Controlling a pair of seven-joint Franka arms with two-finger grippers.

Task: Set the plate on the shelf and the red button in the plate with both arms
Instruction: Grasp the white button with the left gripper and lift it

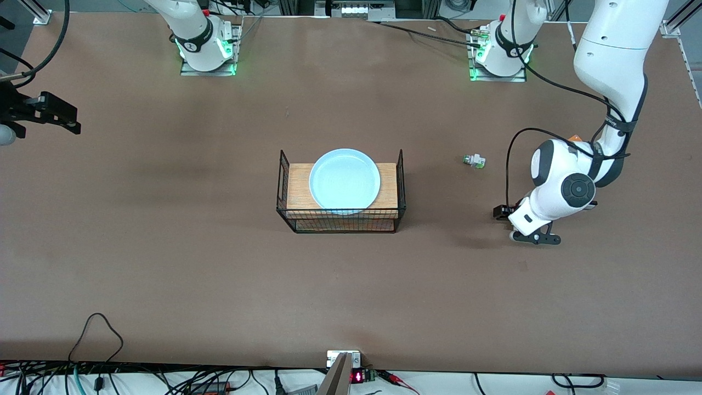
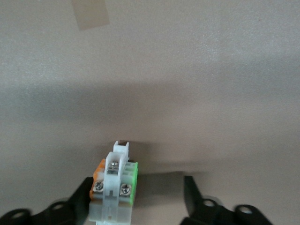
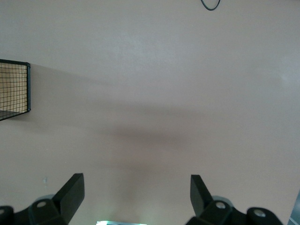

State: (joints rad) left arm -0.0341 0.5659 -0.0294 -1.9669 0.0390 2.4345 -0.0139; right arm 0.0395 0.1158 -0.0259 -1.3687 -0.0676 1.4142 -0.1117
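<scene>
Left hand (image 2: pixel 138 197) straddles a small switch (image 2: pixel 114 187), probably unclamped, on brown table (image 2: pixel 187 93).

The pale blue plate (image 1: pixel 344 180) lies flat on the wooden board of the wire rack (image 1: pixel 341 219) at mid-table. The red button (image 2: pixel 114 190), a small white switch block with green and orange sides, sits on the table toward the left arm's end, between the left gripper's open fingers (image 2: pixel 79 199).
</scene>
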